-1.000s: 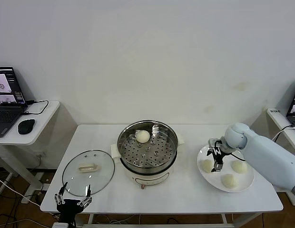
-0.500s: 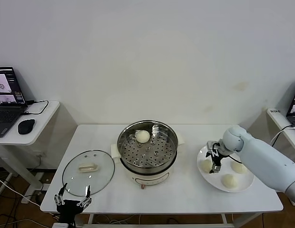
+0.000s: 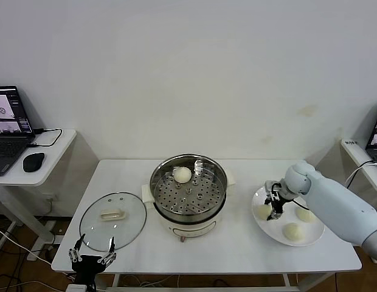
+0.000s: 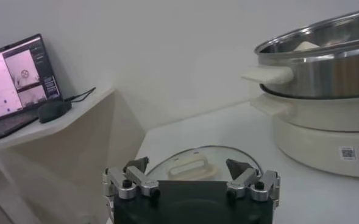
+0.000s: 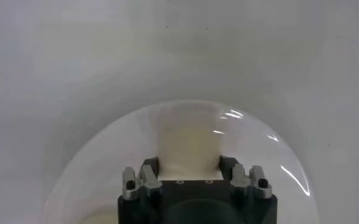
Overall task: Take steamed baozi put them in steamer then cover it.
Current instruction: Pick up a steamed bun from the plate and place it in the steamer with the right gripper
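Now right tool (image 3: 276,211) down on the plate (image 3: 310,236), clamped round one baozi (image 5: 189,145) for lifting to steamer (image 3: 188,185); left tool (image 3: 91,256) wide, idle above counter (image 3: 237,246) edge

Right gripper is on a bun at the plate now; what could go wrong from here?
The right gripper pinches the plate's left baozi; soft dough may dent or slip on lifting. Two other baozi sit close by and could be nudged. The steamer rim stands high, so a low carry might clip it.

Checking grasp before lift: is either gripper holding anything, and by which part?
Right gripper is closed across the sides of a steamed baozi on the plate; it is not lifted yet. Left gripper is open and holds nothing.
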Available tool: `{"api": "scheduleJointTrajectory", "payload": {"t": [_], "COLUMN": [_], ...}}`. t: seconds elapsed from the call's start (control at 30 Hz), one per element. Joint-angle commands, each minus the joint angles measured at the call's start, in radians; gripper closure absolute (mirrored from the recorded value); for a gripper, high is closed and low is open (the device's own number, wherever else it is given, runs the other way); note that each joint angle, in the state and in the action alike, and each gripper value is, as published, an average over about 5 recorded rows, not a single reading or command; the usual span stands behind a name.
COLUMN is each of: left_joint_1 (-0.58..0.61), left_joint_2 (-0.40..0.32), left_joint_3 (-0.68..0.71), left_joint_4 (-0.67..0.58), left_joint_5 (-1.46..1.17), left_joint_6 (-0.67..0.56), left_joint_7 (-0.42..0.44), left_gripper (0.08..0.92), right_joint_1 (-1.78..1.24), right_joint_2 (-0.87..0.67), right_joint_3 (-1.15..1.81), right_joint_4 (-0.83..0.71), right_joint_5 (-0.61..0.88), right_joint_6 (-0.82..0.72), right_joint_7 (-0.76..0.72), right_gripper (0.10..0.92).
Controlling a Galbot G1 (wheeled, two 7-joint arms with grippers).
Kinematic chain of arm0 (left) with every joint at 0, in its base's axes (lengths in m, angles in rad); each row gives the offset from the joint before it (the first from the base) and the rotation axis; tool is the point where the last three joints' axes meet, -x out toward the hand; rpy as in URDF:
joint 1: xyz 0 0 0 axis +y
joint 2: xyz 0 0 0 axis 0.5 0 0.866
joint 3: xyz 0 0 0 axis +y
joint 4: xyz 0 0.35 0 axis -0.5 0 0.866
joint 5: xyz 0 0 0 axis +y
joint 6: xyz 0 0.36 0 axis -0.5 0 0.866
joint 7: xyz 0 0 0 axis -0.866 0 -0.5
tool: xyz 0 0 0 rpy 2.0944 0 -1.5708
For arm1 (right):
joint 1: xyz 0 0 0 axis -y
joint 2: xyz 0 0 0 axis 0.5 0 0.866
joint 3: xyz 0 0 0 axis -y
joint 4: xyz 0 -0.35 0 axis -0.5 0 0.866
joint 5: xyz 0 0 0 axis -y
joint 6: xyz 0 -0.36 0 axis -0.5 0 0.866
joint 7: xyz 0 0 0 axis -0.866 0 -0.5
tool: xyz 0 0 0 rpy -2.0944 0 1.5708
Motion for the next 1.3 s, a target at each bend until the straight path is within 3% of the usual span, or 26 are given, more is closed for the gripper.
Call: {"api": "scheduleJointTrajectory", "payload": {"t": [0.03,0.37,0.6,0.9,1.3], "left_joint_1": [0.000,-0.023,-0.028,-0.029,0.005], "left_joint_2": [0.000,-0.004,-0.002,-0.028,-0.013], "left_joint_3": [0.000,0.007,0.004,0.004,-0.008], "left_joint_4": [0.002,0.000,-0.015,-0.081,-0.136], "left_joint_5": [0.000,0.002,0.012,0.023,0.022], "left_joint_6": [0.000,0.001,0.003,0.017,0.051], "left_joint_7": [0.000,0.000,0.000,0.005,0.015], "left_gripper": [0.177,0.177,0.177,0.177,0.177], "right_joint_1": [0.030,0.399,0.667,0.816,0.760], "right_joint_2": [-0.016,-0.113,-0.033,0.171,0.450], "right_joint_3": [-0.008,-0.237,-0.394,-0.507,-0.560], "right_joint_4": [0.029,0.213,0.277,0.193,0.044], "right_joint_5": [0.020,0.234,0.419,0.524,0.616], "right_joint_6": [-0.004,-0.068,-0.142,-0.208,-0.287], "right_joint_7": [-0.007,-0.089,-0.137,-0.152,-0.141], "right_gripper": [0.431,0.428,0.428,0.423,0.425]}}
